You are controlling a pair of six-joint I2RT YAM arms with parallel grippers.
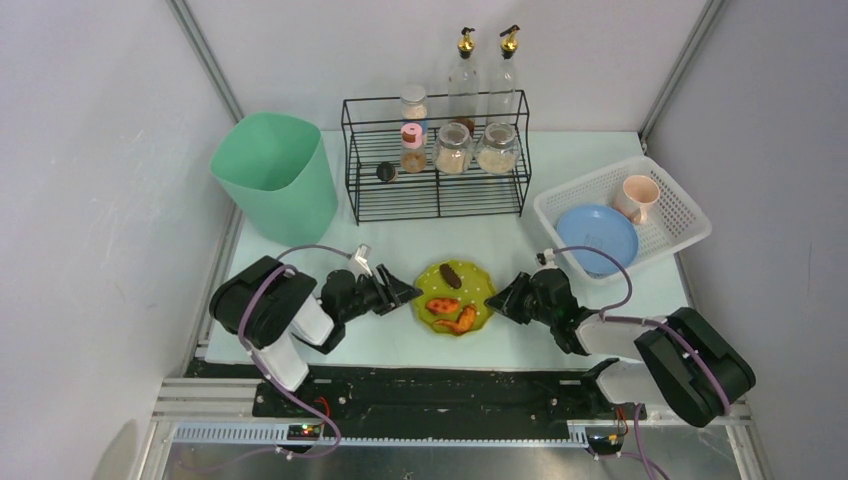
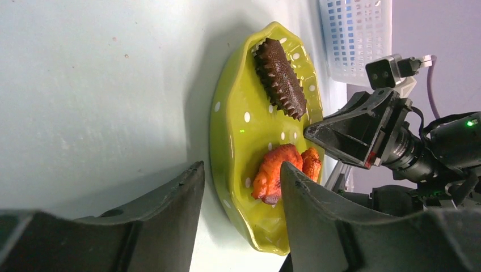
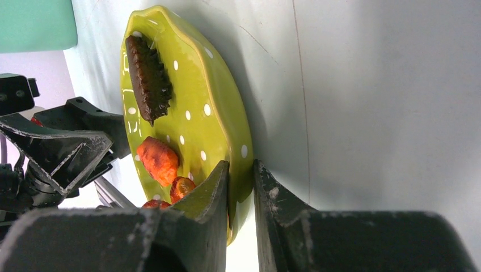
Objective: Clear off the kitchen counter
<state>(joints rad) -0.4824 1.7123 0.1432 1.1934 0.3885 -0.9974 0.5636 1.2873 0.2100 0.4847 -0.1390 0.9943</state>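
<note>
- right pincer [image 3: 240, 170] pinches the green plate [image 1: 476, 290] by its right rim
- left pincer [image 2: 241, 167] gapes wide, left rim sitting between its fingers
- plate's on the bench [image 1: 450, 350], midway between both arms

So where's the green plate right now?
In the top view, the green plate lies on the kitchen counter near its front edge, between the left gripper and the right gripper, with the wire rack behind it.
</note>
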